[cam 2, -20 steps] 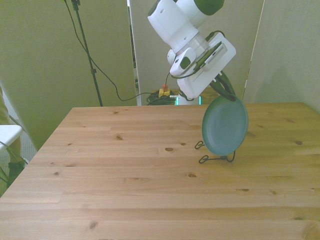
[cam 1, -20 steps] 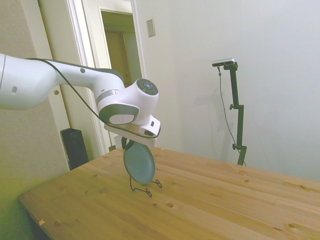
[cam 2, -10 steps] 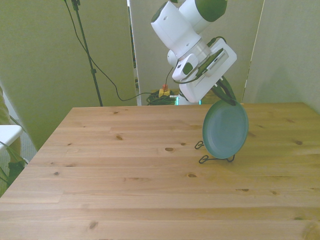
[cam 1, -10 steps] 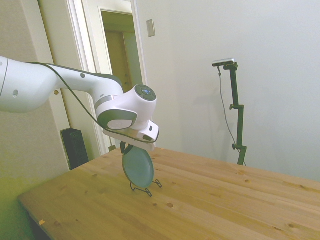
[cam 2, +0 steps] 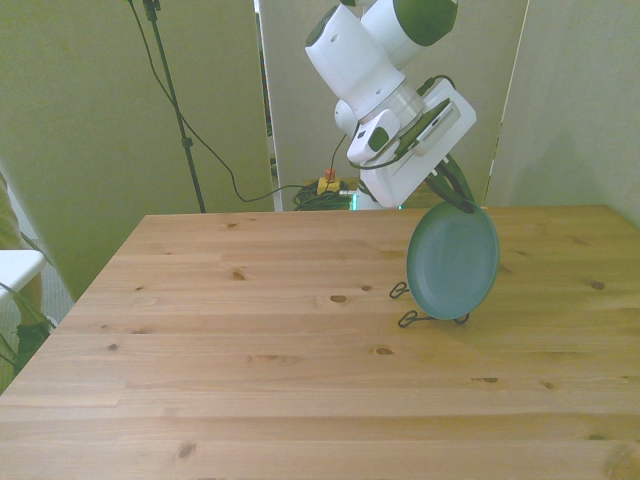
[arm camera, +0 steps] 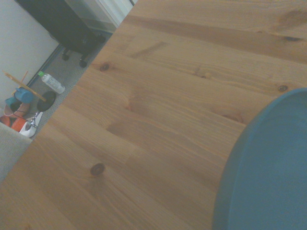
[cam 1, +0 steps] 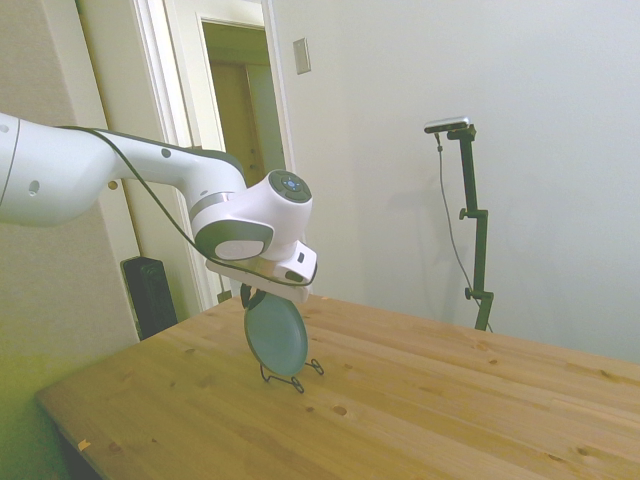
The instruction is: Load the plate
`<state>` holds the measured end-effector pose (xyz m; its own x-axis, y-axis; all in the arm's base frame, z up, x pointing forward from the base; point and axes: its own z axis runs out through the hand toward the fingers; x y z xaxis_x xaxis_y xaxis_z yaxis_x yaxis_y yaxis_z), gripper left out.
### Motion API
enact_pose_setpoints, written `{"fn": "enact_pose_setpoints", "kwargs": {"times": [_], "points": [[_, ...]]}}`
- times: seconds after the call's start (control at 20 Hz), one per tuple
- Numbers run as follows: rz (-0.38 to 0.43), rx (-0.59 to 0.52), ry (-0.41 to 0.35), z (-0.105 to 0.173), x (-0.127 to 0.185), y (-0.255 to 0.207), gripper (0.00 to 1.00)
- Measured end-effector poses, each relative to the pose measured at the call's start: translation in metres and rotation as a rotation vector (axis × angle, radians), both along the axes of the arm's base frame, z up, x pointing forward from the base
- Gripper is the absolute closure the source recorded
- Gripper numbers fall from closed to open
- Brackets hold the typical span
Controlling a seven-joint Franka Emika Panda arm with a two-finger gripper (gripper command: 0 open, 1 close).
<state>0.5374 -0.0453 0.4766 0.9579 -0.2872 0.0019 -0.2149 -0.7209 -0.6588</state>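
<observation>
Plate [cam 2: 452, 263] upright on wire rack [cam 2: 430, 318], gripper [cam 2: 462, 200] clasping its rim, wooden table [cam 2: 250, 350].

gripper [cam 2: 458, 196] tilted down, seemingly clamped

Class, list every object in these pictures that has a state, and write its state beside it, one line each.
plate: standing on edge, tilted, bottom edge in the wire rack, top rim at the end effector.
wire rack: upright on the table, holding the plate's lower edge.
end effector: at the plate's top rim; shut on it.
table: bearing only the rack and plate.
</observation>
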Motion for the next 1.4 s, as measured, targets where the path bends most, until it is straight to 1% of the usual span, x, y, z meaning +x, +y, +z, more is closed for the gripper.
{"fn": "enact_pose_setpoints", "kwargs": {"times": [0.35,0.4,1.15,1.3,1.4], "points": [[0.009,-0.003,0.007,-0.006,0.003,0.007,1.0],[0.008,-0.003,0.007,-0.006,0.003,0.007,0.0],[0.005,-0.003,0.004,-0.004,0.004,0.005,0.0],[-0.003,-0.005,-0.016,0.007,0.003,0.002,0.0],[-0.022,-0.01,-0.036,0.026,-0.003,0.0,0.0]]}}
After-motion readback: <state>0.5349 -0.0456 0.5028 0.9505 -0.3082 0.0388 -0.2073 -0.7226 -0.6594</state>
